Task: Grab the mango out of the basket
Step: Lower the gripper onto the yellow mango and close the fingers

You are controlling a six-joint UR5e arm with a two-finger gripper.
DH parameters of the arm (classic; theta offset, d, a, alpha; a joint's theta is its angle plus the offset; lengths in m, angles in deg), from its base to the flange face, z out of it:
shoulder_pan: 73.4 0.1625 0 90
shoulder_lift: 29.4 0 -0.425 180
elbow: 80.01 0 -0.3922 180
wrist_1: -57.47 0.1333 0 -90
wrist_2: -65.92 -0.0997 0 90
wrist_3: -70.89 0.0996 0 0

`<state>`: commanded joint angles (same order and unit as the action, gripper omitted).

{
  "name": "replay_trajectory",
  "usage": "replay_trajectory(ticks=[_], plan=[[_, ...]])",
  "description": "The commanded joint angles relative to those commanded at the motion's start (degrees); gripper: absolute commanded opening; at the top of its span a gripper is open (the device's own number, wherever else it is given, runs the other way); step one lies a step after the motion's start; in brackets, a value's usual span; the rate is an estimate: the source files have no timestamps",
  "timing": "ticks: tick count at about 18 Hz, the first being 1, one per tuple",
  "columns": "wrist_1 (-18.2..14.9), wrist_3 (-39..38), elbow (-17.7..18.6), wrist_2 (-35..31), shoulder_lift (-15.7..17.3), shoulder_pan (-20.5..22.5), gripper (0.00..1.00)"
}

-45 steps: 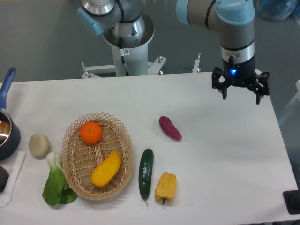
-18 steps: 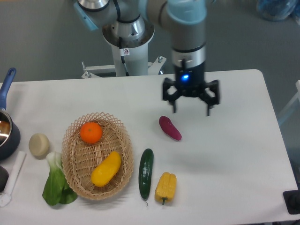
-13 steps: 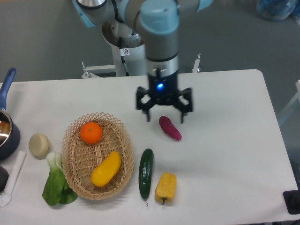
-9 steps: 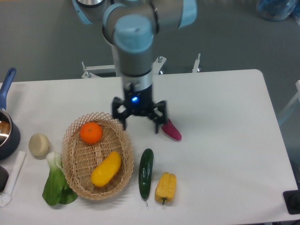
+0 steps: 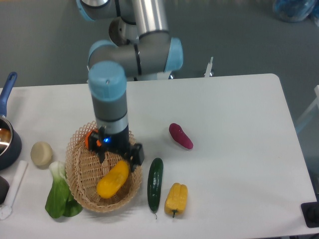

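Observation:
The yellow-orange mango (image 5: 111,180) lies slantwise in the tan wicker basket (image 5: 79,185) at the front left of the table. My gripper (image 5: 119,155) hangs open directly over the basket, its two dark fingers spread on either side of the mango's upper right end, with nothing held between them. I cannot tell whether the fingers touch the fruit. The arm's wrist hides most of the orange (image 5: 90,139); only a sliver shows at the basket's back rim.
A dark green cucumber (image 5: 155,183) and a yellow bell pepper (image 5: 176,198) lie right of the basket. A purple vegetable (image 5: 180,136) sits further back right. A bok choy (image 5: 60,191), a pale round item (image 5: 41,153) and a blue-handled pot (image 5: 7,141) lie to the left.
The arm has swept from the table's back right across to the left and come down over the basket. The orange is now mostly covered by the wrist. No object has moved.

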<state>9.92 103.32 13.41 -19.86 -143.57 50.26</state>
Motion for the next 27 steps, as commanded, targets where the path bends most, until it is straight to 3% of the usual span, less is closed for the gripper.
replay_trajectory(ticks=[6, 12, 27], plan=[[-0.09, 5.62, 0.7, -0.09, -2.02, -0.09, 1.0], [0.0, 5.89, 0.0, -0.09, -4.84, -0.09, 1.0], [-0.09, 6.07, 0.79, -0.26, -6.33, -0.88, 1.0]])
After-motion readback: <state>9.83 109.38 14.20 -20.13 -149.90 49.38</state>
